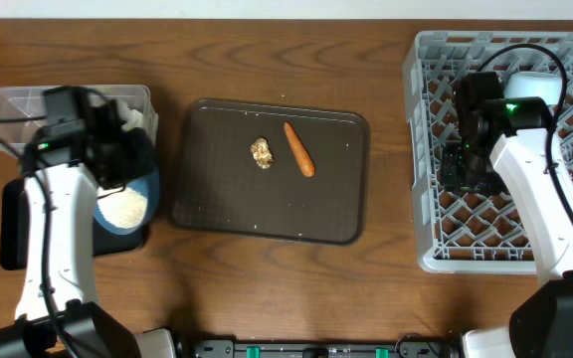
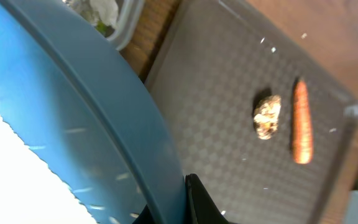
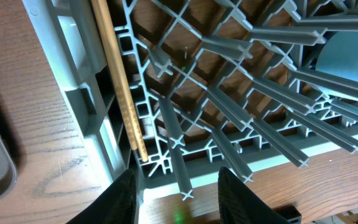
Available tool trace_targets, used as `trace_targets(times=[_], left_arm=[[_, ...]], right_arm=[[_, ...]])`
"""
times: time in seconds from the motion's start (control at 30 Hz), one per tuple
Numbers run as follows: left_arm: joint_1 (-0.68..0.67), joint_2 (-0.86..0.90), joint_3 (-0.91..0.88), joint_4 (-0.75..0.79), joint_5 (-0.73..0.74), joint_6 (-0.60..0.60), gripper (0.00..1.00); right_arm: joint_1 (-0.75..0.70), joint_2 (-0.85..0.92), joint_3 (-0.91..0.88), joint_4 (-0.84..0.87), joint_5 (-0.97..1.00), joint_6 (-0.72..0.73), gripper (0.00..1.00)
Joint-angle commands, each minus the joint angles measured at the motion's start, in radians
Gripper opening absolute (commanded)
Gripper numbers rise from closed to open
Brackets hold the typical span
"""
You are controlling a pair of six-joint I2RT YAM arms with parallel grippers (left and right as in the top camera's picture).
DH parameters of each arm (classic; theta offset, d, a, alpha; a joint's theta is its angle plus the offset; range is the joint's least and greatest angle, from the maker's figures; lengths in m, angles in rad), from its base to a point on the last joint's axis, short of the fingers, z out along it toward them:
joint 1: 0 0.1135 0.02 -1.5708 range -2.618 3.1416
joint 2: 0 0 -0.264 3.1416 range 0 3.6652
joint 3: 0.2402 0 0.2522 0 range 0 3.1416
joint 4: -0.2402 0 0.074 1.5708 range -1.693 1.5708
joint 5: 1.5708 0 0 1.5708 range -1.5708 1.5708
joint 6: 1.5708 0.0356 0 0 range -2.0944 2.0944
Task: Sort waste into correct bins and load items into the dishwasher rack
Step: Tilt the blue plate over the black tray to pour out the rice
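Wood table (image 1: pixel 267 40) carries a brown tray (image 1: pixel 217 199) at its middle, with the carrot (image 1: pixel 298 148) and scrap (image 1: pixel 262 152) lying just apart on it. At the right stands the rack (image 1: pixel 426 99); chopsticks (image 3: pixel 118 81) lie along its wall, and a bowl (image 3: pixel 347 62) is cut off at the frame's edge. Over the lattice the right gripper (image 3: pixel 180 190) hangs spread and empty. The left gripper (image 2: pixel 166 208), only its tips showing, pinches the rim of the plate (image 2: pixel 104 124) bearing rice (image 2: pixel 5 168). The left arm half hides the tub (image 1: pixel 8 99) and black tray (image 1: pixel 13 229).
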Motion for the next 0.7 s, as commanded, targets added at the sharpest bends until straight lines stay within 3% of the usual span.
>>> trace_targets(times=[0.0, 0.27, 0.67], left_arm=[[0.079, -0.020, -0.002, -0.002, 0.183, 0.032, 0.06], [0.268, -0.019, -0.017, -0.032, 0.441, 0.079, 0.06], [0.463, 0.014, -0.029, -0.044, 0.661, 0.084, 0.06]], right_arm=[[-0.012, -0.017, 0.006, -0.002, 0.013, -0.010, 0.38], [-0.012, -0.017, 0.006, -0.004, 0.013, -0.010, 0.38], [-0.012, -0.017, 0.006, -0.009, 0.013, -0.009, 0.38]])
